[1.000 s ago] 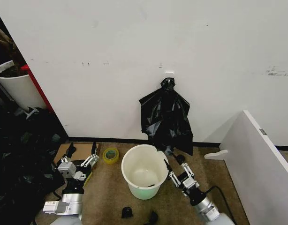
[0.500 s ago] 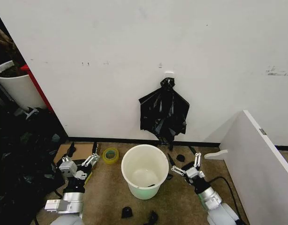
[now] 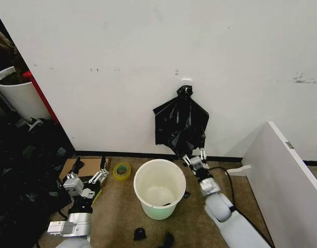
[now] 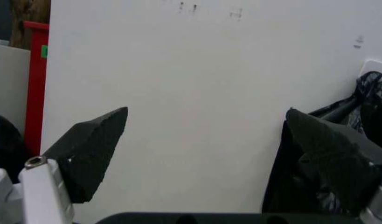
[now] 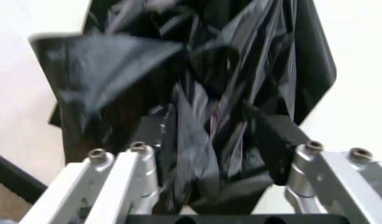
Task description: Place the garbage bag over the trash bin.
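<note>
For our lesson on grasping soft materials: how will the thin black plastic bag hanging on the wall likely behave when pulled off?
The thin black plastic bag drapes in loose folds, so it is probably floppy and light. Its glossy film may slip between the right gripper fingers.

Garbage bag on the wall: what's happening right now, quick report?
Right tool open at the hanging garbage bag's lower edge, folds between its fingers. Left tool open, idle and held up high. Trash bin bare, waiting below. Nothing in the way.
</note>
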`<state>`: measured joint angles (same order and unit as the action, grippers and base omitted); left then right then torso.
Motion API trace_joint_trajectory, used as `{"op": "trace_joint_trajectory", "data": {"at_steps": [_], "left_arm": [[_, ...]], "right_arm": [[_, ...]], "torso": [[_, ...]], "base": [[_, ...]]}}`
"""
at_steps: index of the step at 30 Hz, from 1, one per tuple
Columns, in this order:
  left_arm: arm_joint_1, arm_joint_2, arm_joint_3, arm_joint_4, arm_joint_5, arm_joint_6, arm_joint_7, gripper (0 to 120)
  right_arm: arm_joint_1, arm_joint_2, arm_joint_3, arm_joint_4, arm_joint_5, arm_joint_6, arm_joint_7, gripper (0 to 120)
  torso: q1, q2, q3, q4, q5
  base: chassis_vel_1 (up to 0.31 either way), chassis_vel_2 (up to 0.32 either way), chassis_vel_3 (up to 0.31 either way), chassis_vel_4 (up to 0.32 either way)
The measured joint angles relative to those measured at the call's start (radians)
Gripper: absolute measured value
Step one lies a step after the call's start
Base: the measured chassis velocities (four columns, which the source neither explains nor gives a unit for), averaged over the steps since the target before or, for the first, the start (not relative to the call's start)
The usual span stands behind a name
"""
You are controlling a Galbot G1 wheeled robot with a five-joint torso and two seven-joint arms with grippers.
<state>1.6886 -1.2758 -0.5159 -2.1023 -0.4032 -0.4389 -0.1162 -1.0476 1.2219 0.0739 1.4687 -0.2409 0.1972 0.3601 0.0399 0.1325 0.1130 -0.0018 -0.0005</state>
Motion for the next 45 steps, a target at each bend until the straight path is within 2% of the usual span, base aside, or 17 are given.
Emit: {"op": "trace_joint_trajectory", "data": {"at_steps": [11,13,14,17,19,21,22,28,30,34,39,42,44,45], "left_arm": [[-0.003,-0.004,0.005,0.015,0.004,-0.005,-0.002,100],[-0.005,-0.004,0.006,0.018,0.004,-0.005,-0.002,100],[-0.005,-0.004,0.006,0.018,0.004,-0.005,-0.002,100],[-0.006,-0.004,0.006,0.02,0.005,-0.005,-0.002,100],[-0.006,-0.004,0.006,0.02,0.005,-0.005,-0.002,100],[-0.005,-0.004,0.006,0.02,0.005,-0.005,-0.003,100],[-0.005,-0.004,0.006,0.02,0.005,-0.005,-0.003,100],[-0.003,-0.005,0.004,0.022,0.005,-0.007,-0.004,100],[-0.003,-0.005,0.004,0.022,0.005,-0.008,-0.004,100],[-0.003,-0.002,0.005,0.022,0.005,-0.008,-0.004,100],[-0.02,0.027,0.012,0.023,0.005,-0.008,0.009,100],[-0.061,0.077,0.024,0.038,0.0,-0.012,0.051,100],[-0.075,0.091,0.027,0.045,-0.003,-0.015,0.062,100],[-0.113,0.132,0.035,0.064,-0.014,-0.024,0.093,100]], "right_arm": [[0.02,0.026,-0.006,-0.08,-0.116,-0.058,0.064,40],[0.022,0.032,-0.01,-0.083,-0.121,-0.079,0.08,50],[0.022,0.032,-0.01,-0.083,-0.121,-0.079,0.08,50],[0.027,0.041,-0.012,-0.092,-0.144,-0.106,0.104,59],[0.03,0.046,-0.012,-0.096,-0.15,-0.115,0.114,55],[0.035,0.053,-0.008,-0.105,-0.161,-0.119,0.126,46],[0.035,0.053,-0.008,-0.105,-0.161,-0.119,0.126,46],[0.04,0.065,0.005,-0.112,-0.145,-0.108,0.156,19],[0.039,0.065,0.007,-0.11,-0.142,-0.106,0.159,16],[0.014,0.052,0.019,-0.055,-0.108,-0.08,0.164,0],[-0.03,0.023,0.027,0.063,-0.004,-0.031,0.156,0],[-0.067,-0.001,0.029,0.166,0.104,0.009,0.133,0],[-0.074,-0.004,0.03,0.182,0.123,0.014,0.13,0],[-0.09,-0.013,0.03,0.226,0.175,0.023,0.121,0]], "torso": [[0.0,0.0,0.0,0.0,0.0],[0.0,0.0,0.0,0.0002,0.0],[0.0,0.0,0.0,0.0002,0.0],[0.0,0.0,0.0,0.0002,0.0],[0.0,0.0,0.0,0.0002,0.0001],[0.0,0.0,0.0,0.0002,0.0],[0.0,0.0,0.0,0.0002,0.0],[0.0,0.0,0.0,0.0003,0.0001],[0.0,0.0,0.0,0.0003,0.0],[0.0,0.0,0.0,0.0003,0.0001],[0.0,0.0,0.0,0.0003,0.0],[0.0,0.0,0.0,0.0002,0.0001],[0.0,0.0,0.0,0.0004,-0.0001],[0.0,0.0,0.0,0.0002,-0.0004]], "base": [[0.0,0.0,0.0,0.0],[0.0,0.0,0.0,0.0],[0.0,0.0,0.0,0.0],[0.0,0.0,0.0,0.0],[0.0,0.0,0.0,0.0],[0.0,0.0,0.0,0.0],[0.0,0.0,0.0,0.0],[0.0,0.0,0.0,0.0],[0.0,0.0,0.0,0.0],[0.0,0.0,0.0,0.0],[0.0,0.0,0.0,0.0],[0.0,0.0,0.0,0.0],[0.0,0.0,0.0,0.0],[0.0,0.0,0.0,0.0]]}}
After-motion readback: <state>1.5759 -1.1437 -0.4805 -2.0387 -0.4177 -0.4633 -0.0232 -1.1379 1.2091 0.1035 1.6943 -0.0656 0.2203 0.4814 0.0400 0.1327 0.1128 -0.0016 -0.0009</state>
